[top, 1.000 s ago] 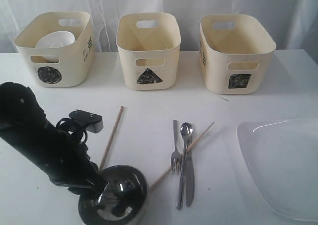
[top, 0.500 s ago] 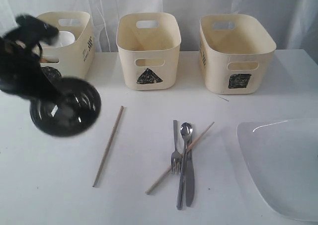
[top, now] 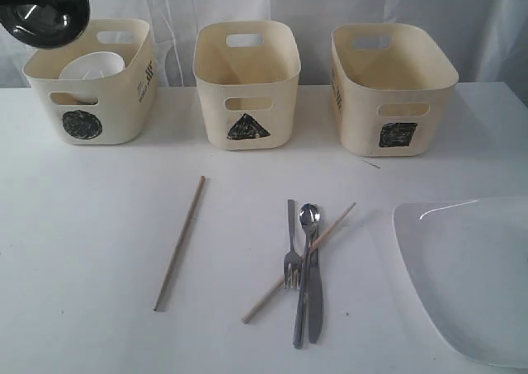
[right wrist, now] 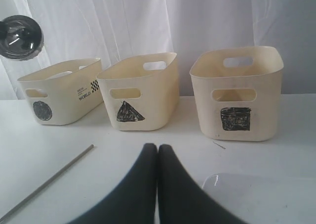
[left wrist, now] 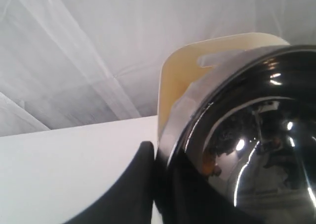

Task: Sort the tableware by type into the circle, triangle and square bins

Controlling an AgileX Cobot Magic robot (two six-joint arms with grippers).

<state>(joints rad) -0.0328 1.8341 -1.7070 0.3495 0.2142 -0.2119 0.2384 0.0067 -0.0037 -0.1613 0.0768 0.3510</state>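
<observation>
The steel bowl (top: 45,9) hangs tilted in the air over the far left rim of the circle bin (top: 107,101). My left gripper (left wrist: 160,159) is shut on the rim of this steel bowl (left wrist: 247,150). A white bowl (top: 95,64) lies inside the circle bin. The triangle bin (top: 246,85) and square bin (top: 388,93) look empty. On the table lie two chopsticks (top: 180,242) (top: 330,225), the fork (top: 291,254), spoon (top: 304,275) and knife (top: 315,300). The white plate (top: 470,275) rests at the right. My right gripper (right wrist: 158,147) is shut and empty above the table. No mugs show.
White curtains hang behind the three bins. The table (top: 82,250) is white. One chopstick crosses under the cutlery pile. The plate runs past the right edge of the exterior view.
The left arm has lifted the steel bowl from the table's front left up and back, to above the circle bin. The arm itself has left the exterior view.
</observation>
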